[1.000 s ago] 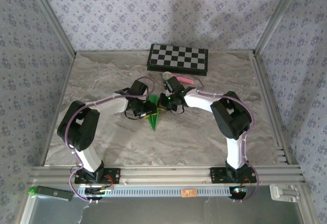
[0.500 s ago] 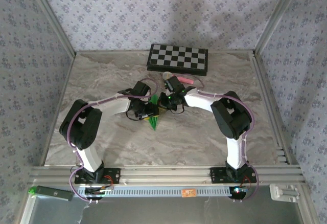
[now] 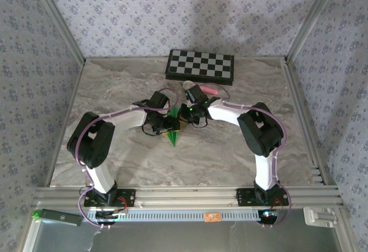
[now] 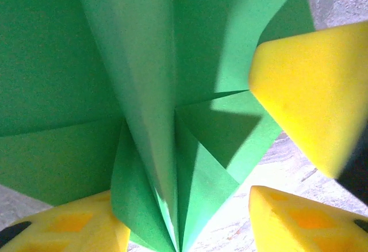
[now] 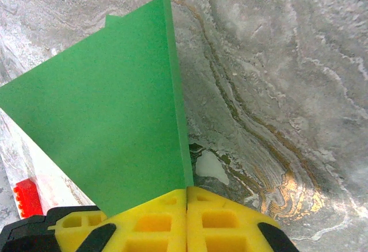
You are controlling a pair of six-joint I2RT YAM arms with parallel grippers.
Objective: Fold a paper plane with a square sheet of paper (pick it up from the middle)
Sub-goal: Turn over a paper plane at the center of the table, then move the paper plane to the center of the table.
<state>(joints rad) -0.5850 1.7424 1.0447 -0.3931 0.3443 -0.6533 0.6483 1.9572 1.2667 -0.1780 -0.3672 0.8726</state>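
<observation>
Left pincer (image 4: 184, 212): spread, straddling the raised middle fold of the bright green creased paper plane (image 4: 144, 62).
Right pincer (image 5: 187, 193): pressed together, pinching the edge of an upright flap of that plane.
Plane's place: middle of the grey marbled tabletop (image 3: 115, 160), between both pincers, pointed tip toward the near edge.
Far side: black-and-white checkered board (image 3: 200, 66), well apart from the plane.

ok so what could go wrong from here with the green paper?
1. Only the right gripper is clamped on the paper plane, at one edge. The left gripper stands open around the crease, so the paper may swing or slip.
2. The flaps look splayed, not flat; the fold may spring open.
3. Both grippers crowd together over the table; fingers could bump.
</observation>
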